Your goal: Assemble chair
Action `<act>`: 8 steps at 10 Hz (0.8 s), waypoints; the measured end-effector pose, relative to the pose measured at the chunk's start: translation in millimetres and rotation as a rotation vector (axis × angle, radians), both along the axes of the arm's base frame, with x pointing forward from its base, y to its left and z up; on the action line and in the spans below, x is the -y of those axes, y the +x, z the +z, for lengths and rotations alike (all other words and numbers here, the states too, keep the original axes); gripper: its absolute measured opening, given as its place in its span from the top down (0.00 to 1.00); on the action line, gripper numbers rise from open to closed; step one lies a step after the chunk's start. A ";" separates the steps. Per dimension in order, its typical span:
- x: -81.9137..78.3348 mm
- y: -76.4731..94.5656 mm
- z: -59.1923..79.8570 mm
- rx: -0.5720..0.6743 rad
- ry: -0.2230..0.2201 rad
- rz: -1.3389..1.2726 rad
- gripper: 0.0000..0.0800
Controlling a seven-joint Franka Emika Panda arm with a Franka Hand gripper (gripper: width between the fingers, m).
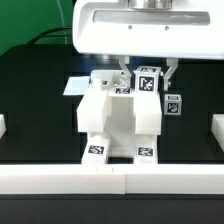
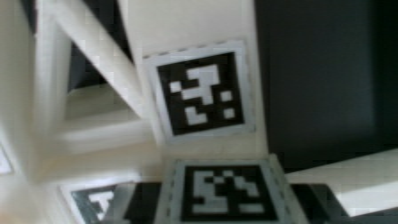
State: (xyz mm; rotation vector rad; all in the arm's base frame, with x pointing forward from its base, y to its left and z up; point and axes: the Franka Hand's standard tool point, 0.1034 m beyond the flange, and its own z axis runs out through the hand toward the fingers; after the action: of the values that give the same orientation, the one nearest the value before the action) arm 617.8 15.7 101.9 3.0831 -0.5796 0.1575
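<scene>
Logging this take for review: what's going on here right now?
The Panda's gripper hangs low over the white chair assembly, which stands on the black table. Its fingers straddle a tagged white piece at the assembly's top, on the exterior view's right. They clamp it. The wrist view shows tagged white pieces and parts of the white frame very close up. The marker board lies behind the assembly.

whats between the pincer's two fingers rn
A tagged upright post of the chair stands between the fingers of the pincer, shown in the exterior view; they grip it.
</scene>
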 end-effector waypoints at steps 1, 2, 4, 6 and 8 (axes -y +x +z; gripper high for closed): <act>-1.2 0.1 -0.1 0.004 0.018 -0.142 0.66; -2.3 0.2 0.0 0.007 0.033 -0.263 0.66; -3.3 0.5 0.1 0.010 0.052 -0.435 0.66; -3.1 0.6 0.2 0.011 0.064 -0.535 0.66; -3.7 0.6 0.2 0.012 0.075 -0.643 0.66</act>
State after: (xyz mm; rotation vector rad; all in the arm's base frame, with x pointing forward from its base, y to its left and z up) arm 618.5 19.4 102.1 2.7774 -1.5500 0.1479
